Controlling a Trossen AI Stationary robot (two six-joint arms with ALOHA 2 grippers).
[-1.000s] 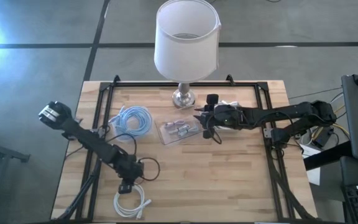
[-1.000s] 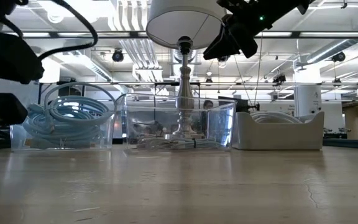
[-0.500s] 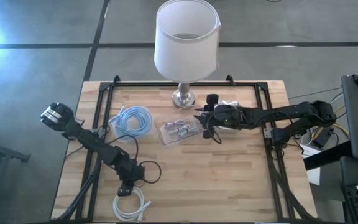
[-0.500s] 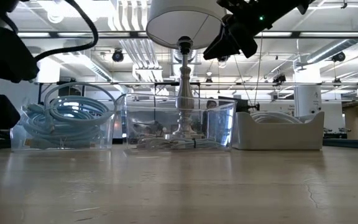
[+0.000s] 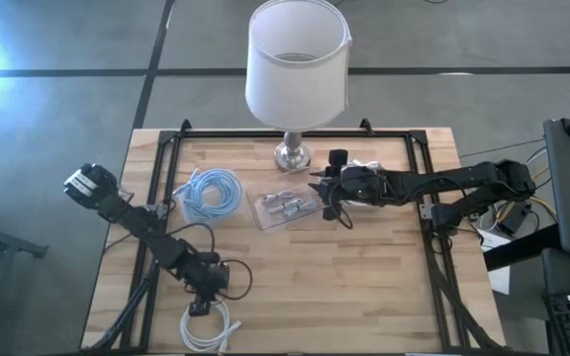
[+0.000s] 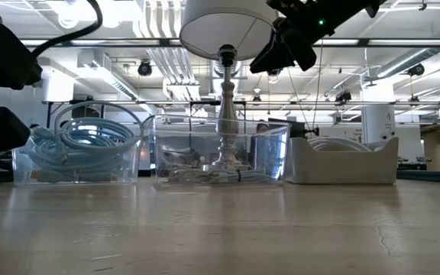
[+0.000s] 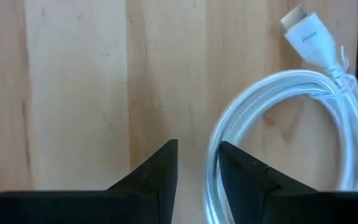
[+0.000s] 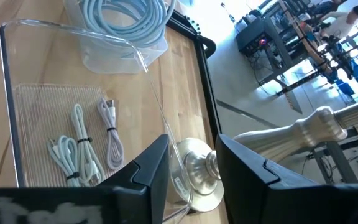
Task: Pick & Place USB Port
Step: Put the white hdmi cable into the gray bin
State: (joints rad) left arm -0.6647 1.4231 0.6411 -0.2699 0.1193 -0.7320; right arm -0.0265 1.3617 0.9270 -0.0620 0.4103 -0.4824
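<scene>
Biggest risk I see: the left claw (image 7: 197,165), fingers a narrow gap apart over the coiled white cable (image 7: 291,130) on the wooden bench (image 5: 364,287), snags one loop, while the right claw (image 8: 191,165), spread empty, hovers over the clear tray (image 8: 55,118) of small USB cables (image 8: 79,152).

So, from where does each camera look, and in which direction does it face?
High view: above, straight down on the wooden table; both dark arms show.
Low view: table height, level across; an arm hangs near the white lamp shade.
Left wrist view: down past the left end effector at the coiled white cable.
Right wrist view: past the right end effector at the clear plastic tray.
Shared: high and right wrist views both show the coiled light-blue cable.
</scene>
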